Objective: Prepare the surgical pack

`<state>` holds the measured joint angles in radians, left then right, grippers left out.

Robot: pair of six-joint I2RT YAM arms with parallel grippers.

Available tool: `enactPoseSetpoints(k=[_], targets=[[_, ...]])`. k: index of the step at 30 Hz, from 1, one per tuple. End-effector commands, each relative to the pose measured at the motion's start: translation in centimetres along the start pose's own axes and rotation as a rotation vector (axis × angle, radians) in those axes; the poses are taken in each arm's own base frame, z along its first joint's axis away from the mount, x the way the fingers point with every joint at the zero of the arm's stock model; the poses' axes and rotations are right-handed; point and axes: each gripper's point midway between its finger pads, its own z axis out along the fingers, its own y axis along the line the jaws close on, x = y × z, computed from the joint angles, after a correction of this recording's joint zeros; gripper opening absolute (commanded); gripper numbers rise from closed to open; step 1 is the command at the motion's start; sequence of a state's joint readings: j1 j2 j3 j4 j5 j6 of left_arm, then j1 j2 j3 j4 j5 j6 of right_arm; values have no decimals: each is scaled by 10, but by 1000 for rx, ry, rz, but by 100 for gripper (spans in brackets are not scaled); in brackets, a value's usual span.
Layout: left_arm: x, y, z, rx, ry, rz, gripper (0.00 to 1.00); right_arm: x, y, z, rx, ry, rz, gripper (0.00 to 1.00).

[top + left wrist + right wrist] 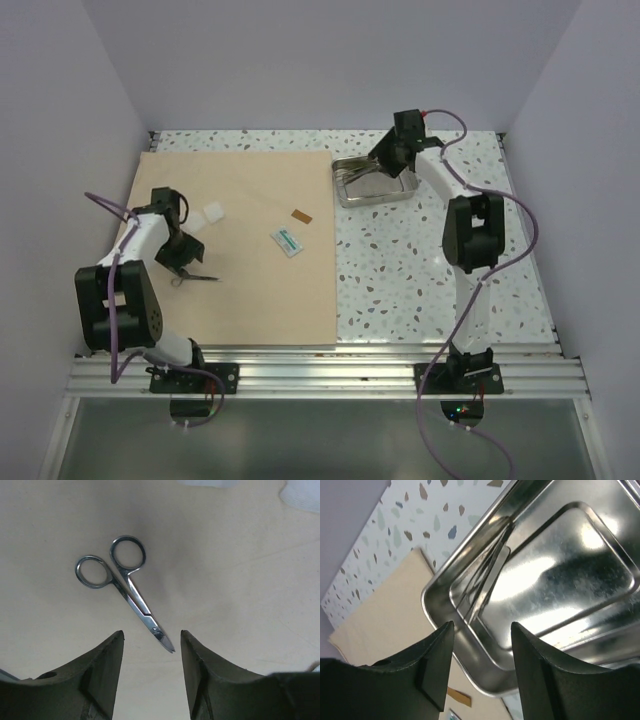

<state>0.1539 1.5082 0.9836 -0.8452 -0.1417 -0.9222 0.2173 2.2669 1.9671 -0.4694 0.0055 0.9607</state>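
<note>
The tan sheet (235,245) lies flat on the left half of the worktop (420,270). It looks soft and limp, so it should fold easily but slide and wrinkle if dragged. A corner or an edge is the place to pinch it.

The steel tray (375,183) stands on the bare worktop just off the sheet's far right corner. It is stiff, shiny and probably slick. Its upright rim is the best hold, one finger inside the wall and one outside. Thin instruments lie slantwise by its far inner wall and would likely rattle or shift if the tray tips.

Small scissors (127,587) lie closed and flat on the sheet. They are light, hard and low, so awkward to pinch, and the shanks near the pivot seem the best hold. Two white pads (212,213), a packet (288,241) and a brown strip (302,215) lie loose further along the sheet.

The left arm is folded over the sheet's left part. The left hand (150,645) points down, its fingers narrowly apart and empty, with the scissor tips just ahead of the gap.

The right arm reaches far forward. The right hand (482,630) hangs tilted above the tray's far side, its fingers parted and holding nothing.
</note>
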Motion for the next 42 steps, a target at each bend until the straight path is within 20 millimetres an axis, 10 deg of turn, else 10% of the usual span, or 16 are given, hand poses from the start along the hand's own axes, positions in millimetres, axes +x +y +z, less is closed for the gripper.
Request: enactPoseSetpoints(k=[1,10,22,42], targets=[[-15,12,5,-86,-34,-34,52,16,20,-77,-55,9,-252,53],[-10,10,24,-127,16,-29,45,64,2,-132,-91,46,-376,53],[8,19,39,-172,83,-58,41,80,12,-134,-130,92,-397,54],[8,20,28,-163,81,-58,0,101,29,-131,-160,127,-459,53]])
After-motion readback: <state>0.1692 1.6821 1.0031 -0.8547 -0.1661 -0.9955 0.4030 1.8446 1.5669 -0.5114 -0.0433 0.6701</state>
